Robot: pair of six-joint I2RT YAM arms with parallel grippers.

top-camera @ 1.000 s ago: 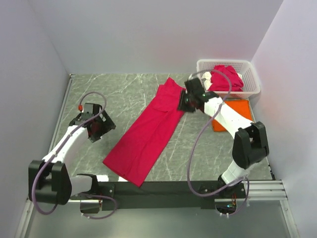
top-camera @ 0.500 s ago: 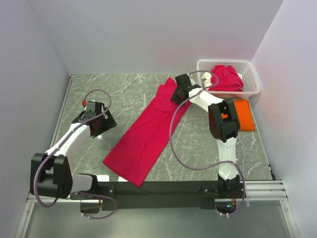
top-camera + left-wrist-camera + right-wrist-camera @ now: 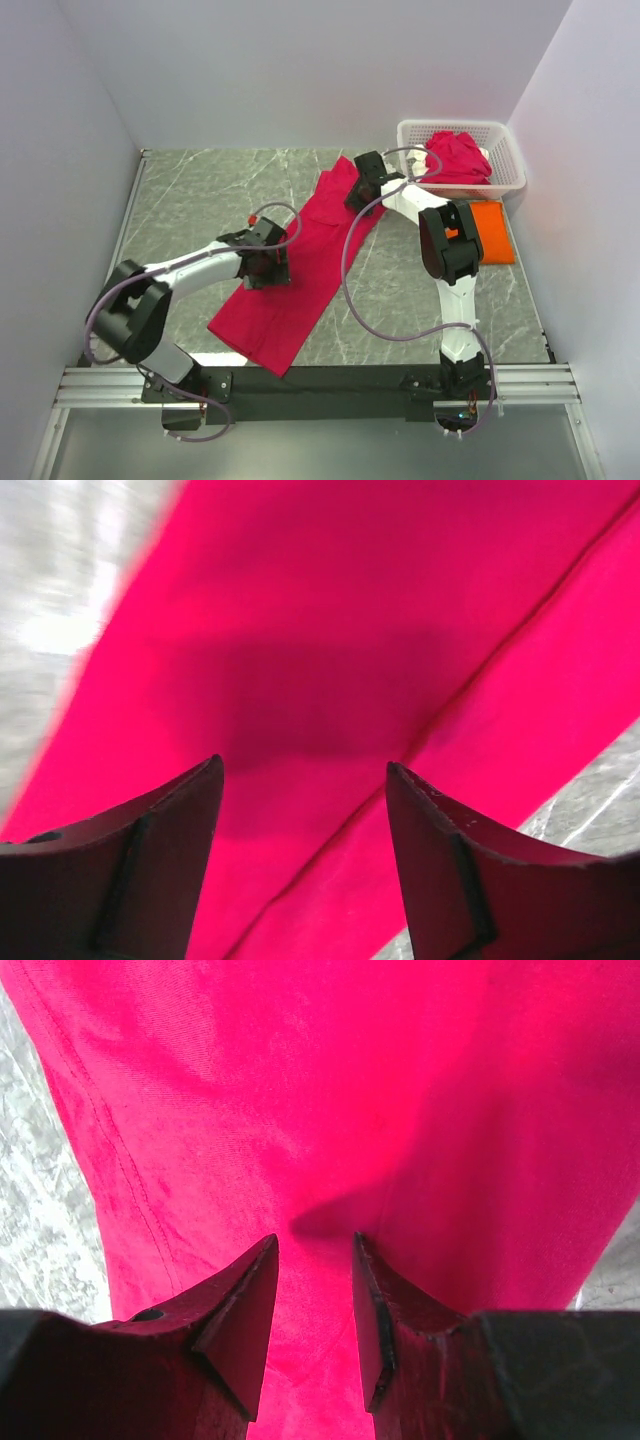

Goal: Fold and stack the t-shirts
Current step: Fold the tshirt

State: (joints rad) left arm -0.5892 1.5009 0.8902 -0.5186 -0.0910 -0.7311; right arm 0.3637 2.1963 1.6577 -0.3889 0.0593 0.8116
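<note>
A long crimson-pink t-shirt lies folded in a narrow strip, running diagonally from the back middle of the table to the near edge. My left gripper hovers over the strip's left side, jaws partly open and empty; its wrist view shows the cloth filling the space under the gripper. My right gripper is at the strip's far end, jaws partly open, tips down on the cloth on either side of a small crease, the gripper holding nothing. Another crimson shirt lies in the basket. An orange shirt lies folded on the table.
The white lattice basket stands at the back right corner, with the orange shirt just in front of it. Grey walls enclose the marble table on three sides. Both arm bases sit on the black rail at the near edge.
My left arm swung from the table's left side rightwards onto the shirt's left edge. My right gripper shifted slightly left to the shirt's far end a second ago, then stayed.
</note>
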